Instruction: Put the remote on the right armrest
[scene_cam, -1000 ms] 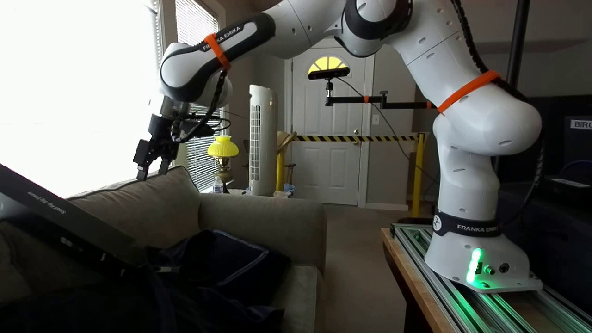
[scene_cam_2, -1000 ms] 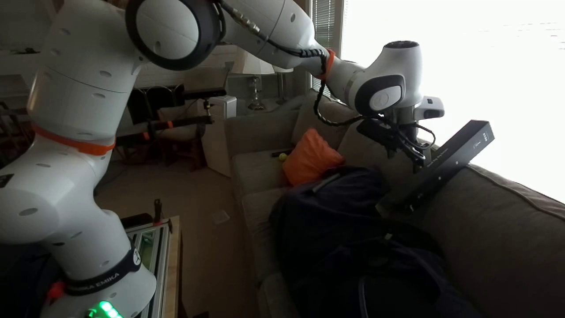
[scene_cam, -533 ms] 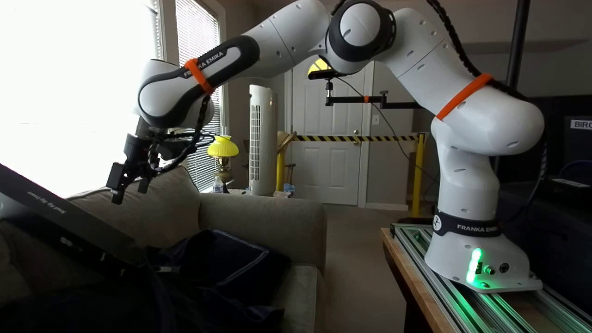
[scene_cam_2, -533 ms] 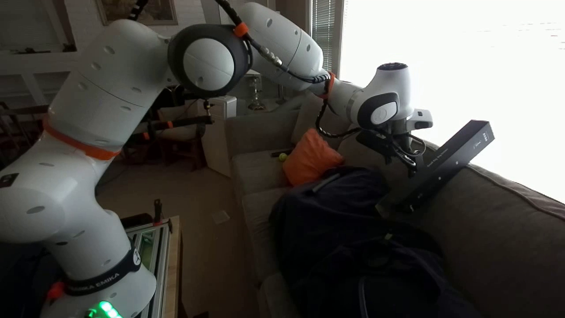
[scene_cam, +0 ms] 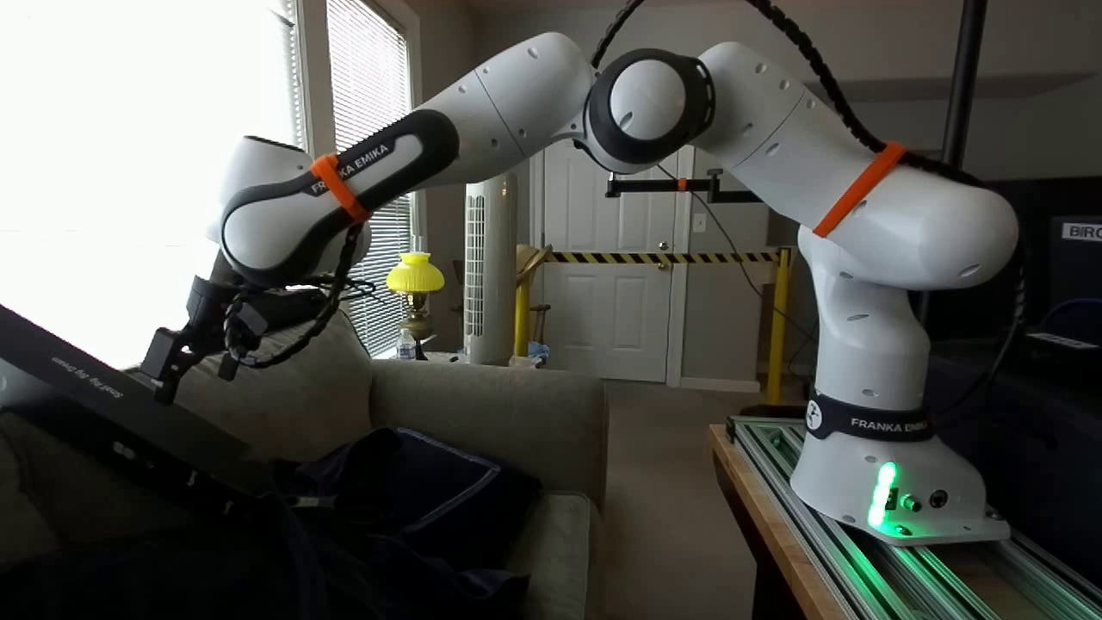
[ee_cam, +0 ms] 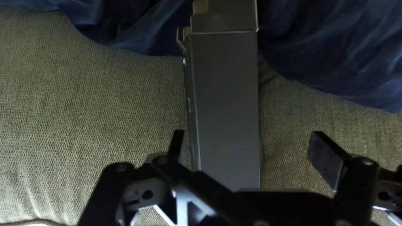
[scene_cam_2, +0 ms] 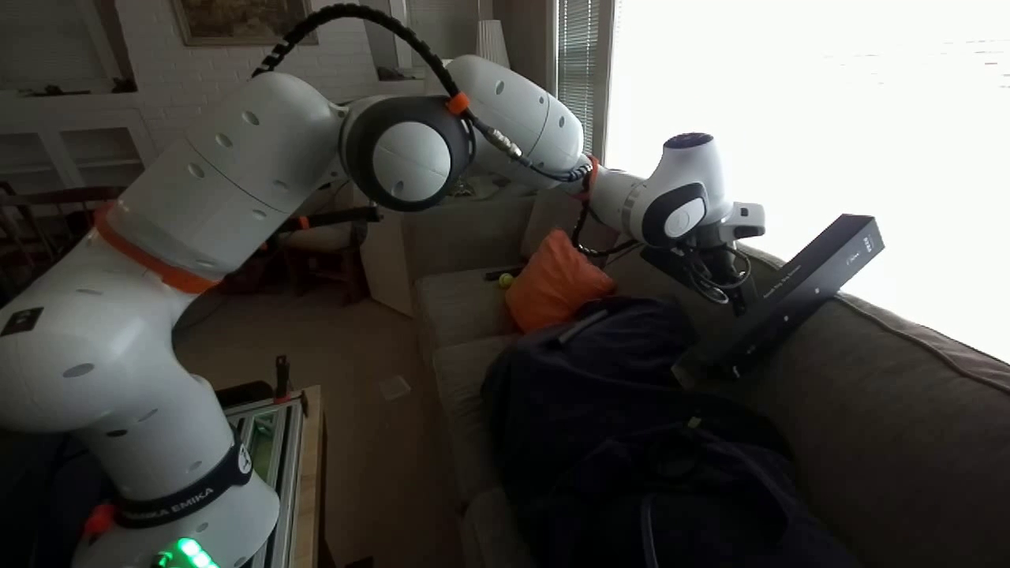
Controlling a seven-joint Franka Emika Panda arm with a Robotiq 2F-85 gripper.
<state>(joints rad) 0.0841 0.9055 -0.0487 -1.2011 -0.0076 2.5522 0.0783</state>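
Plainly, the gripper (ee_cam: 248, 138) stands with its fingers (ee_cam: 325, 160) spread apart, pointing down toward the sofa (ee_cam: 110, 119). In the wrist view a long black box (ee_cam: 226, 103) shows between them; whether either finger touches it cannot be told. This box leans at a slant on the sofa's backrest (scene_cam_2: 892, 410), its upper end jutting past the top edge, its open-flapped lower end amid a heap of dark blue fabric (ee_cam: 329, 62). In an exterior view a slim dark bar (scene_cam_2: 495, 275) lies on the seat cushion (scene_cam_2: 454, 308) just beside a yellow-green ball (scene_cam_2: 506, 281), near an orange throw pillow (scene_cam_2: 552, 284) and well apart from the gripper; it is too small to confirm as the remote. Beyond it rises an armrest (scene_cam_2: 465, 237). The opposite armrest (scene_cam: 499, 413) has a white tower fan (scene_cam: 488, 267) and a yellow-shaded lamp (scene_cam: 415, 275) behind it. The Franka Emika Panda arm (scene_cam: 534, 90) reaches over from a wood-edged table (scene_cam: 766, 517).
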